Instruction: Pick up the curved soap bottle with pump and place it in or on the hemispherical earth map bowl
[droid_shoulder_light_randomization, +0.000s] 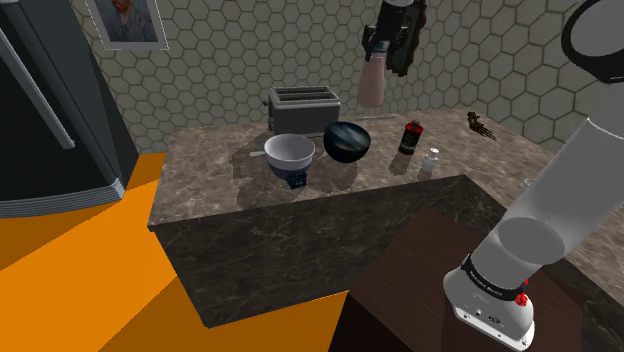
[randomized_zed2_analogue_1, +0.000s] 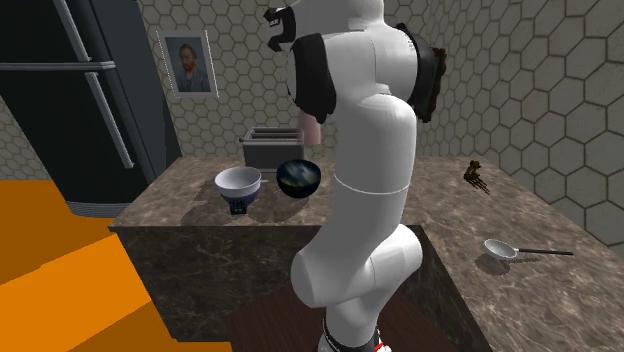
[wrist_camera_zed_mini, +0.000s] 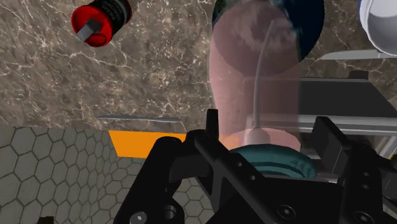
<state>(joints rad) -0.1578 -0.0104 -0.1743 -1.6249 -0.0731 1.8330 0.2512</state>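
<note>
High above the counter, my gripper (droid_shoulder_light_randomization: 384, 50) is shut on the pump end of a pink translucent soap bottle (droid_shoulder_light_randomization: 372, 84), which hangs down from it. In the wrist view the black fingers (wrist_camera_zed_mini: 212, 125) clasp the bottle (wrist_camera_zed_mini: 253, 76) around its teal pump (wrist_camera_zed_mini: 275, 160). The dark blue earth map bowl (droid_shoulder_light_randomization: 346, 141) stands on the marble counter below the bottle and toward the shoulder view's left. Past the bottle's far end, part of this bowl (wrist_camera_zed_mini: 312, 30) shows in the wrist view. From the second exterior view the bowl (randomized_zed2_analogue_1: 299, 177) sits left of the arm.
A white bowl (droid_shoulder_light_randomization: 289, 152) stands beside the earth bowl and a toaster (droid_shoulder_light_randomization: 303, 106) behind them. A red and black canister (droid_shoulder_light_randomization: 410, 137), a small white bottle (droid_shoulder_light_randomization: 430, 160) and a brown object (droid_shoulder_light_randomization: 480, 124) lie to the right. A ladle (randomized_zed2_analogue_1: 500, 249) rests near the counter's edge.
</note>
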